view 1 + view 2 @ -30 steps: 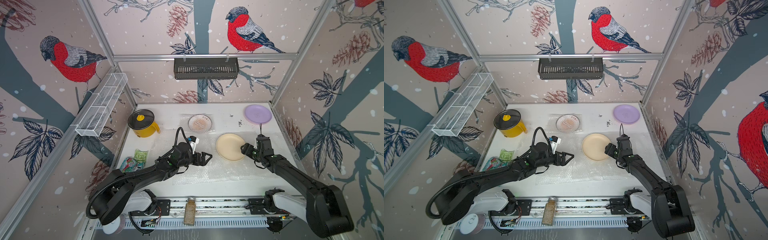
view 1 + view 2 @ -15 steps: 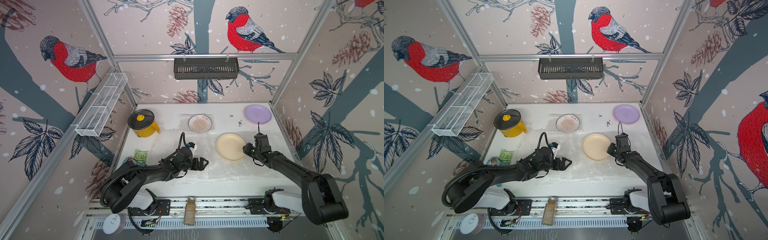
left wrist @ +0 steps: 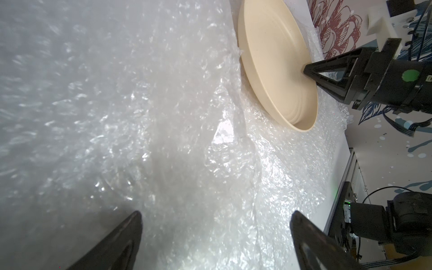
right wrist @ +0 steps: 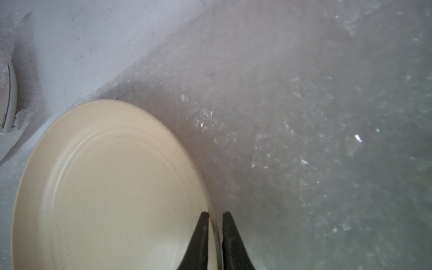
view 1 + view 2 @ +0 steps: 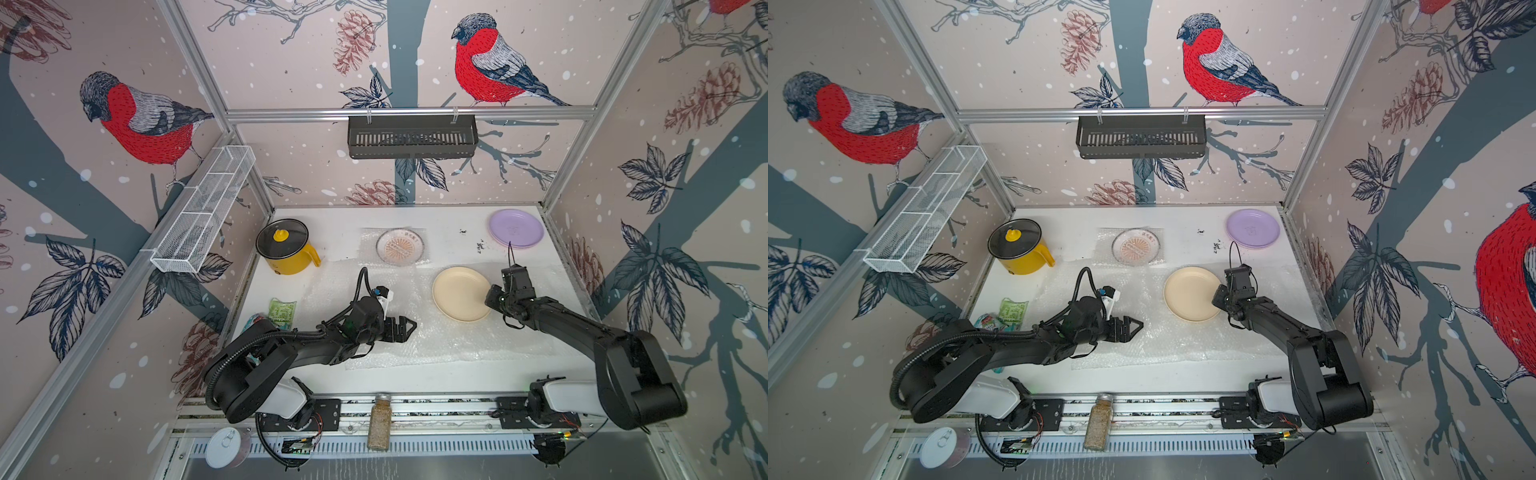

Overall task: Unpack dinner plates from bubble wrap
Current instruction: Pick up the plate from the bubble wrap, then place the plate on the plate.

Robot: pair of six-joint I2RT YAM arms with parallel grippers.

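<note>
A cream plate (image 5: pixel 461 293) (image 5: pixel 1192 293) lies on a wide sheet of bubble wrap (image 5: pixel 436 340) (image 5: pixel 1167 345). My right gripper (image 5: pixel 490 297) (image 4: pixel 215 214) is shut on the right side of the plate's rim, one finger inside the rim and one outside; the left wrist view shows the cream plate (image 3: pixel 278 63) slightly tilted. My left gripper (image 5: pixel 409 326) (image 3: pixel 216 215) hangs open just over the bubble wrap (image 3: pixel 163 117), left of the plate, holding nothing. A lilac plate (image 5: pixel 515 228) sits bare at the back right. The orange sunburst plate (image 5: pixel 400 247) rests on a smaller bubble wrap sheet at the back.
A yellow pot with a black lid (image 5: pixel 286 249) stands at the back left, and snack bags (image 5: pixel 280 311) lie by the left wall. A spice jar (image 5: pixel 379 422) and a tin lid (image 5: pixel 224 446) sit on the front rail. A black basket (image 5: pixel 411 135) hangs on the back wall.
My right gripper's jaws have closed onto the cream plate's rim. My left gripper has drifted a little toward the front and stays open.
</note>
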